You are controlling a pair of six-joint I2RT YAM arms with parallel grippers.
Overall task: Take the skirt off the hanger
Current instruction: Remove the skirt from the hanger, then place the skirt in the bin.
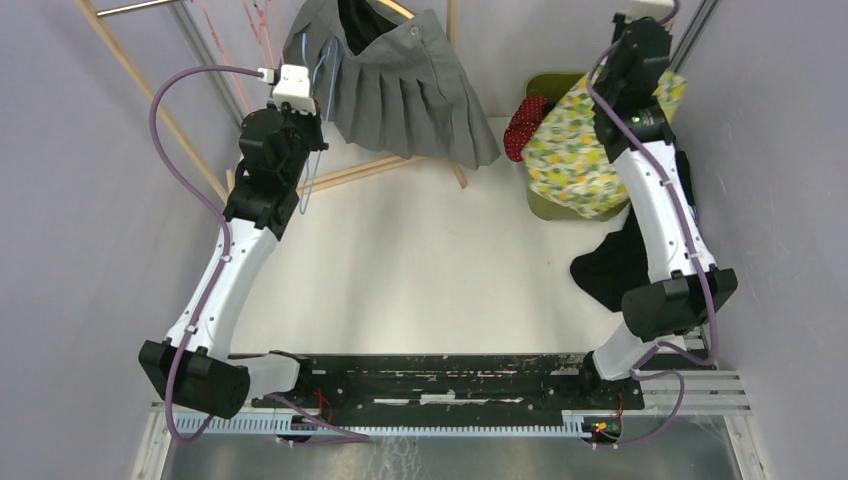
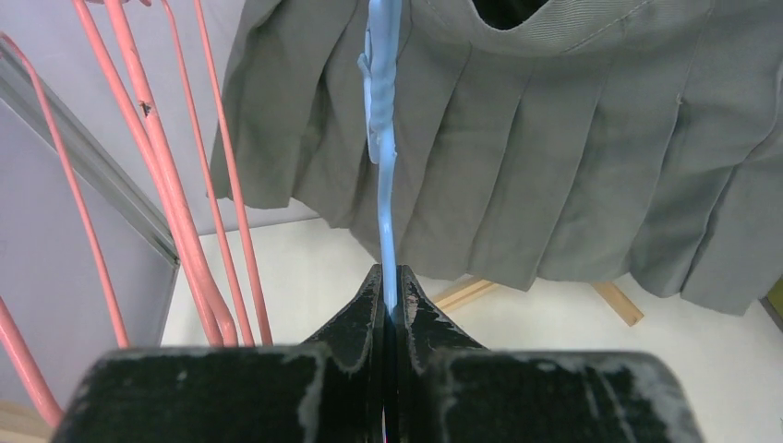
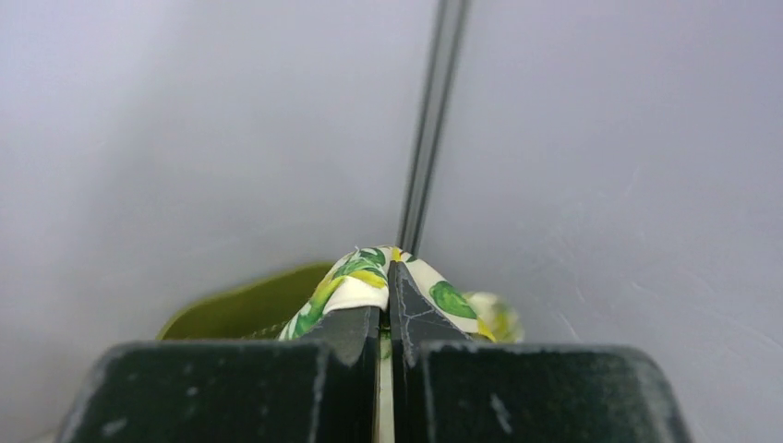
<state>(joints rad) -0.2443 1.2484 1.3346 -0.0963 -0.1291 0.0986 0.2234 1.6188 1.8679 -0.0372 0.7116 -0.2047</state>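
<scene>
A grey pleated skirt (image 1: 410,90) hangs at the back of the table, its waistband open at the top; it fills the upper right of the left wrist view (image 2: 572,157). My left gripper (image 1: 310,120) (image 2: 391,277) is shut on a thin light-blue hanger (image 2: 383,120) that stands upright in front of the grey skirt. My right gripper (image 1: 622,108) (image 3: 388,268) is raised at the back right and shut on a white garment with a green and yellow leaf print (image 1: 580,140) (image 3: 355,277), which drapes over a green bin (image 1: 545,90).
A red dotted cloth (image 1: 522,125) lies in the green bin (image 3: 240,309). A black garment (image 1: 610,265) lies by the right arm. Pink hangers (image 2: 166,185) hang at the left. Wooden rack bars (image 1: 370,170) cross under the grey skirt.
</scene>
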